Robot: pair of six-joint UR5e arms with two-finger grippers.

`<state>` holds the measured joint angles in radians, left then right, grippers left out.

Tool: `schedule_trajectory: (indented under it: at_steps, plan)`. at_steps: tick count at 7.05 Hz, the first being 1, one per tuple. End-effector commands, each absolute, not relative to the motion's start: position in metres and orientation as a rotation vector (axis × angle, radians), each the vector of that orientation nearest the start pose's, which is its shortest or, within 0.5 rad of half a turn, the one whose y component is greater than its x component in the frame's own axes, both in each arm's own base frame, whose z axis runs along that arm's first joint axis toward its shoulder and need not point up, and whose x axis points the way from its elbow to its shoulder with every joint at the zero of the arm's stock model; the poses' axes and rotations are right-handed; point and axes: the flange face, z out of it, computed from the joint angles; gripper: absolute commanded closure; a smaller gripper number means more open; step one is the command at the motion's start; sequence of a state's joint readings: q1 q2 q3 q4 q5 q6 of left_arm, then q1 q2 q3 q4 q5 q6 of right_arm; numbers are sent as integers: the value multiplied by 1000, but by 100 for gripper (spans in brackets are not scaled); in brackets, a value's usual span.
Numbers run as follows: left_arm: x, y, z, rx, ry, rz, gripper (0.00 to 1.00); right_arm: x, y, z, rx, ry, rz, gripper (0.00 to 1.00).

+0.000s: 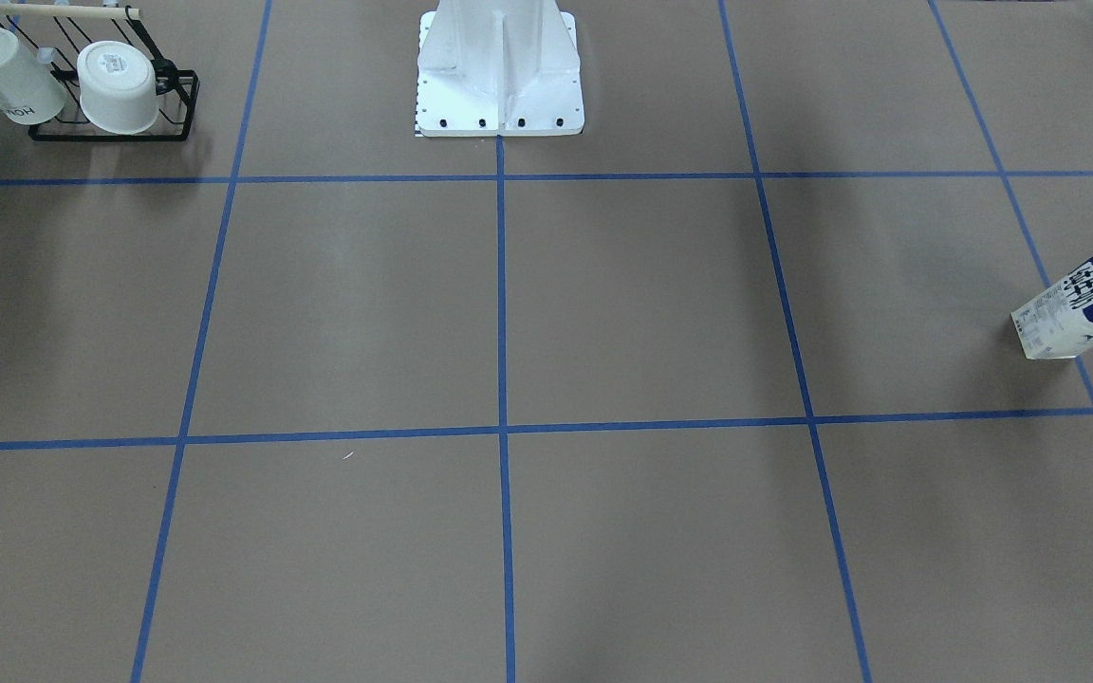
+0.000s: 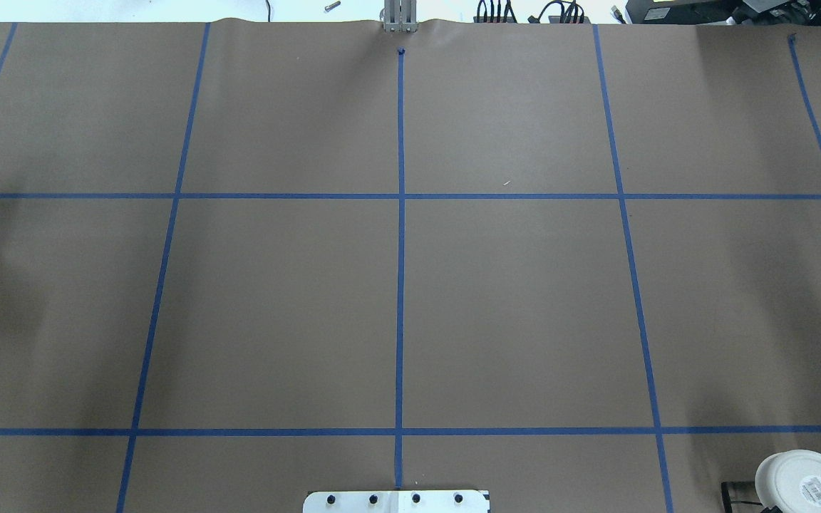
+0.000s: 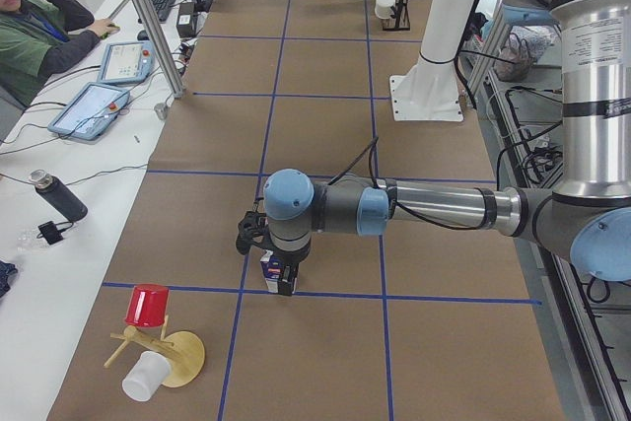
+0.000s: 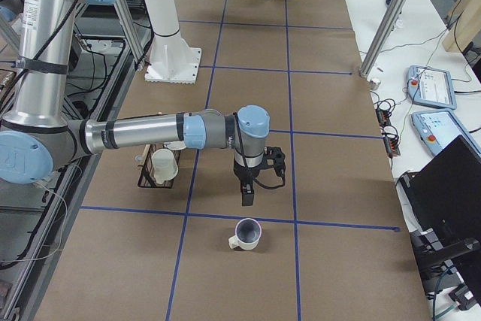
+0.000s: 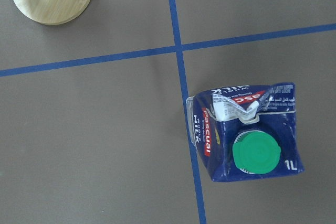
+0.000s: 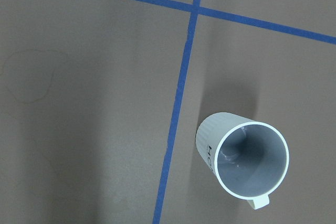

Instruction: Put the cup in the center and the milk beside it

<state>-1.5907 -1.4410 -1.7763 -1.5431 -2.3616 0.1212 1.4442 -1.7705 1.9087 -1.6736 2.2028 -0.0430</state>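
Note:
The cup, a small white mug with a grey inside, stands upright beside a blue tape line at the table's right end. It fills the lower right of the right wrist view. My right gripper hangs just above and behind it; I cannot tell whether it is open. The milk, a navy and white carton with a green cap, stands at the table's left end. My left gripper hovers over it; I cannot tell whether it is open. The center is bare brown paper crossed by tape.
A black wire rack holds a translucent cup and a white tub near the right arm. A wooden stand with a red cup and a white cup sits near the carton. The white robot base stands at the table's back middle.

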Motion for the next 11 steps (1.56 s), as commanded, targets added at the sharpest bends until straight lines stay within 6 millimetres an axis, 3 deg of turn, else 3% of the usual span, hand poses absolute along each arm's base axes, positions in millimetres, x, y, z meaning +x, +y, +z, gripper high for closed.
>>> schedule_trajectory:
  at_steps: [1, 3, 7, 8, 9, 11]
  plan:
    - [-71, -439, 616, 137, 782, 130, 2, 22, -413, 602, 7, -632, -176, 0]
    - [-71, -440, 609, 154, 781, 137, 2, 22, -416, 597, 18, -636, -179, 0]
    - [-72, -456, 571, 291, 767, 186, 2, 20, -418, 563, 84, -650, -201, 0]
    - [-73, -459, 569, 350, 761, 210, 2, 18, -420, 541, 125, -676, -214, 0]
    - [-73, -468, 567, 425, 747, 238, 2, 17, -434, 524, 168, -673, -230, 0]
    - [-73, -483, 576, 411, 763, 189, 2, 16, -436, 525, 166, -680, -236, 0]
